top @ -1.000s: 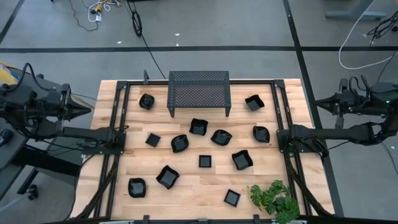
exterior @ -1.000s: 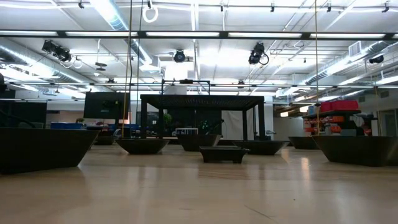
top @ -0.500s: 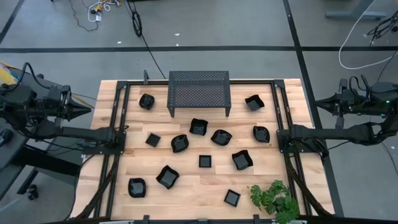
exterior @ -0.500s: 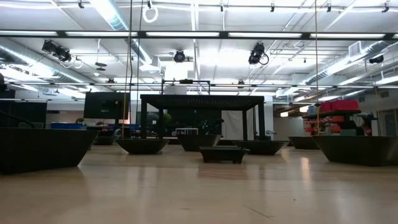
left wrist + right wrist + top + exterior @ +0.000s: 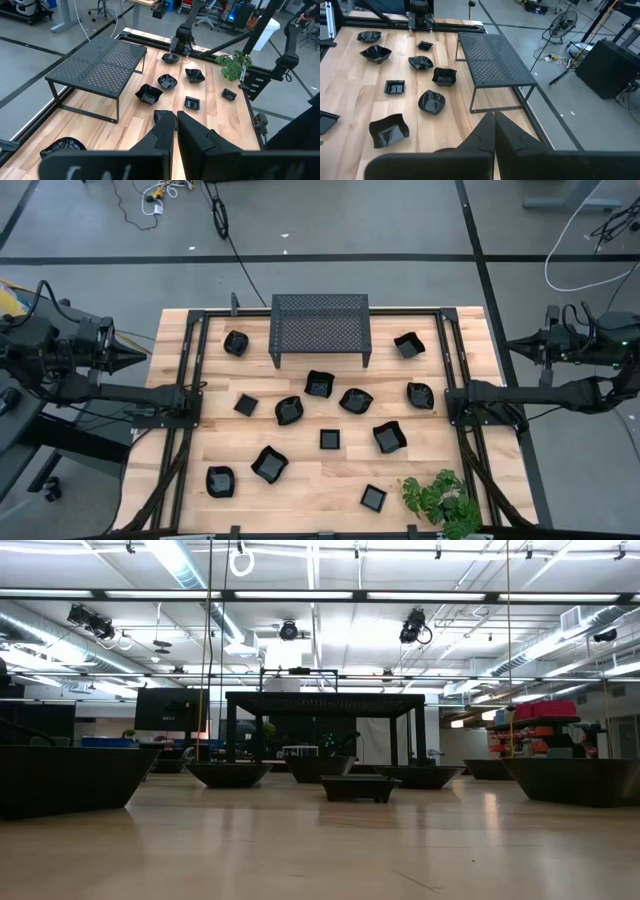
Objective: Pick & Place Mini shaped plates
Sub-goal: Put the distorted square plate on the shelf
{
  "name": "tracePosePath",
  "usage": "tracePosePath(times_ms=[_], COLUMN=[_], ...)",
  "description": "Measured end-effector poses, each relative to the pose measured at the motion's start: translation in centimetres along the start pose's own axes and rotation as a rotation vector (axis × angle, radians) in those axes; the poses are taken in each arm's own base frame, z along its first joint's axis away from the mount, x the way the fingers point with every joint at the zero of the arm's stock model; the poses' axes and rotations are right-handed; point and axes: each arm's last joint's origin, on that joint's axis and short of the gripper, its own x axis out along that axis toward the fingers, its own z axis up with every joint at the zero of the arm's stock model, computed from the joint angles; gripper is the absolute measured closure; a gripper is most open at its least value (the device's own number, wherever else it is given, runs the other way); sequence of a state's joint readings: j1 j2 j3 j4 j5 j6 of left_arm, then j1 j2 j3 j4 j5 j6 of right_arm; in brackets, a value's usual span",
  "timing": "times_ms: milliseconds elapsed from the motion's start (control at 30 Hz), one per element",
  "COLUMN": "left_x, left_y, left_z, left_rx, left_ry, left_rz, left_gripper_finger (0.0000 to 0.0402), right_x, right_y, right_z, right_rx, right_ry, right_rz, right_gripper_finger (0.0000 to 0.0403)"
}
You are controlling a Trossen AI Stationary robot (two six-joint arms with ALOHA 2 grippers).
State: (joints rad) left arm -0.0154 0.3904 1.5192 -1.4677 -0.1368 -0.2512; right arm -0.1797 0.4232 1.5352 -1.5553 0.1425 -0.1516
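Several mini shaped plates, small glossy black dishes, rest flat on the wooden table (image 5: 300, 480), among them a wavy one (image 5: 319, 383), a square one (image 5: 329, 440) and one at the near left (image 5: 220, 481). My left gripper (image 5: 145, 357) hangs off the table's left edge, shut, pointing toward the table; in its wrist view the gripper (image 5: 176, 116) looks over plates (image 5: 149, 94). My right gripper (image 5: 508, 346) hangs off the right edge, shut; in its own view the gripper (image 5: 494, 116) faces plates (image 5: 432, 102). Neither touches anything.
A black perforated-metal stand (image 5: 320, 327) on legs sits at the table's far middle. A green plant (image 5: 442, 498) lies at the near right corner. Black rails (image 5: 190, 395) run along both sides. In the low view plates (image 5: 355, 787) stand before the stand (image 5: 320, 700).
My left gripper has rolled a little about the line it points along, staying in place off the table's left edge. Nothing on the table has moved.
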Motion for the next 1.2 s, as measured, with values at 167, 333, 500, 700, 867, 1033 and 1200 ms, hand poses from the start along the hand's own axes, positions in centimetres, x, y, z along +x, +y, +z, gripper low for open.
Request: tracePosePath(times_ms=[167, 333, 500, 700, 867, 1033, 1200], left_x=[0.0, 0.0, 0.0, 0.0, 0.0, 0.0, 0.0], left_y=[0.0, 0.0, 0.0, 0.0, 0.0, 0.0, 0.0], left_z=[0.0, 0.0, 0.0, 0.0, 0.0, 0.0, 0.0], left_rx=[0.0, 0.0, 0.0, 0.0, 0.0, 0.0, 0.0], left_ry=[0.0, 0.0, 0.0, 0.001, 0.001, 0.001, 0.001], left_rz=[0.0, 0.0, 0.0, 0.001, 0.001, 0.001, 0.001], left_gripper_finger=[0.0376, 0.0376, 0.0376, 0.0376, 0.0376, 0.0376, 0.0376], right_x=[0.0, 0.0, 0.0, 1.4, 2.8, 3.8, 5.0], right_y=[0.0, 0.0, 0.0, 0.2, 0.4, 0.4, 0.4], right_z=[0.0, 0.0, 0.1, 0.8, 1.5, 2.2, 3.1], right_rx=[-0.002, 0.008, 0.013, 0.02, 0.034, 0.055, 0.085], right_ry=[-0.001, -0.003, -0.007, 0.013, 0.004, 0.027, 0.085], right_rz=[0.0, 0.0, -0.001, -0.014, -0.061, -0.152, -0.238], right_gripper_finger=[0.0399, 0.0399, 0.0399, 0.0399, 0.0399, 0.0399, 0.0399])
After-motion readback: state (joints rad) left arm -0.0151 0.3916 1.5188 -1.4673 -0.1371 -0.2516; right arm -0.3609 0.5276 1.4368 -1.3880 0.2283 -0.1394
